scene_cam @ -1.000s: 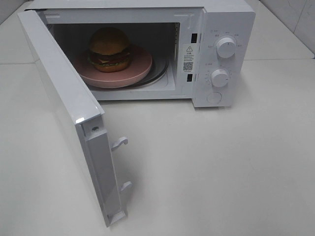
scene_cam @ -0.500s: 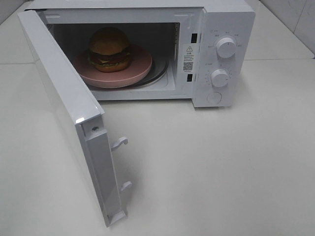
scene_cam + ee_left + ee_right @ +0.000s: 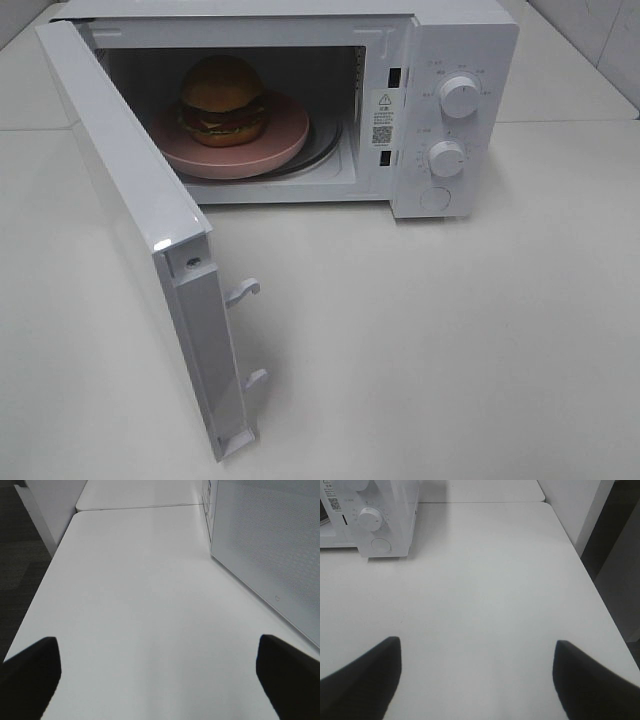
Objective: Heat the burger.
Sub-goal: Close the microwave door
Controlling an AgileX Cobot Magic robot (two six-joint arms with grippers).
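The burger (image 3: 223,100), a golden-brown bun over lettuce, tomato and patty, sits on a round pink plate (image 3: 285,128) inside the white microwave (image 3: 460,60). The microwave door (image 3: 140,215) stands wide open, swung out to the left. Neither gripper shows in the exterior high view. My left gripper (image 3: 157,672) is open and empty over the bare table, beside the outer face of the door (image 3: 270,545). My right gripper (image 3: 475,675) is open and empty over the table, to the right of the microwave's control panel (image 3: 372,520).
Two knobs (image 3: 459,95) and a round button (image 3: 436,198) sit on the microwave's right panel. The door's latch hooks (image 3: 243,292) stick out from its free edge. The white table's right edge (image 3: 585,570) drops off beside my right gripper.
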